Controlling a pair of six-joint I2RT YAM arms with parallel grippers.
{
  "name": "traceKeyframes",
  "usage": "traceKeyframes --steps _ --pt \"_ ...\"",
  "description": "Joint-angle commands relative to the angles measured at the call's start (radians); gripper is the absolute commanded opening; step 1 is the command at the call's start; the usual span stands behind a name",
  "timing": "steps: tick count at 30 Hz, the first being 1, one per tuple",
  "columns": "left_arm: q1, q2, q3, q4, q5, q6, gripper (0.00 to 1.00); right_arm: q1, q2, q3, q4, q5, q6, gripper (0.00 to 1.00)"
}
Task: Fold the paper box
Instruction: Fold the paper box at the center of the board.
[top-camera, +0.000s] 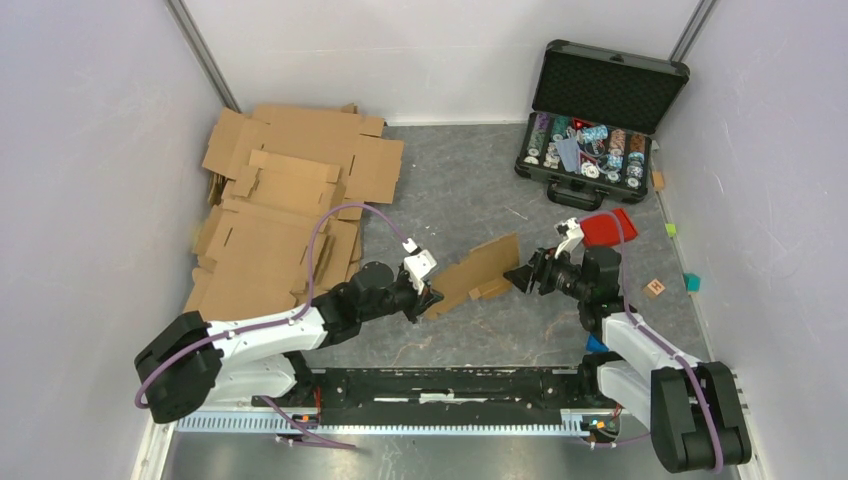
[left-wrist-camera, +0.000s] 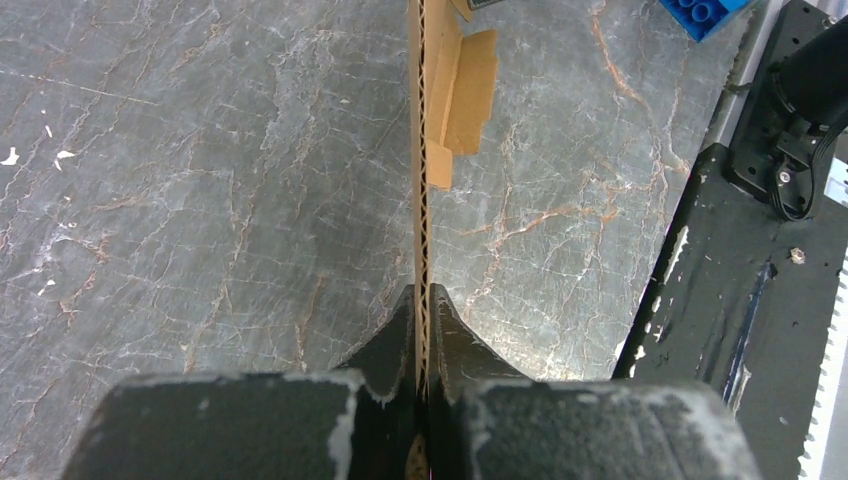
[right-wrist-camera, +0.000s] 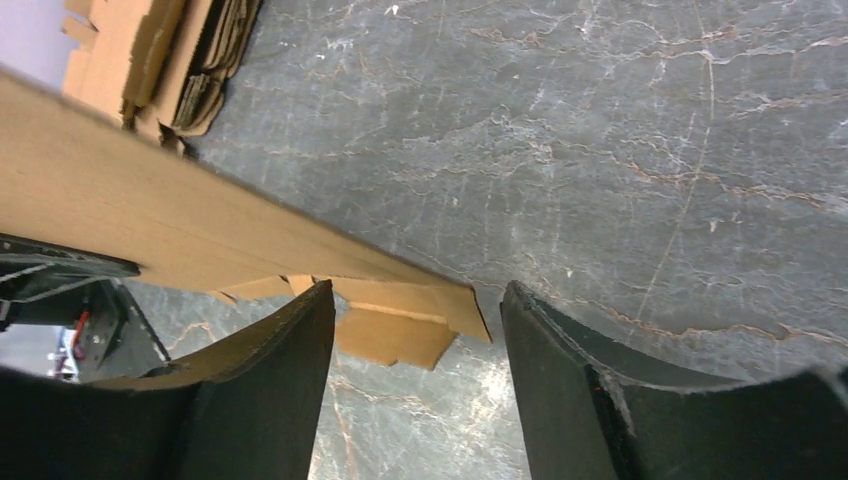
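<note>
Paper box (flattened), left fingers pinching its edge; right fingers spread, opposite end

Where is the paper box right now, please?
In the top view the paper box is mid-table between the arms, its left end pinched in the left gripper, its right end at the open right gripper.
</note>
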Motion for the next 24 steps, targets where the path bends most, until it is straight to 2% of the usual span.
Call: traceKeyframes --steps 1,8,14,19,24 --pt "0.003 -0.022 0.029 0.033 0.026 0.028 0.02 0.001 -0.005 0.053 0.020 -0.045 0.025 0.64" --pt "0.001 -0.008 0.044 0.007 0.021 0.041 0.02 0.002 -0.021 0.063 -0.008 -0.065 0.064 0.36" --pt "0.002 -0.004 0.047 0.004 -0.001 0.035 0.02 0.001 -0.007 0.048 0.001 -0.066 0.067 0.22" --pt "0.002 0.012 0.057 0.006 0.006 0.020 0.02 0.003 -0.001 0.009 0.067 -0.078 0.085 0.20" --pt "0.001 0.031 0.072 -0.014 0.030 0.029 0.02 0.004 0.010 0.017 0.068 -0.064 0.046 0.24"
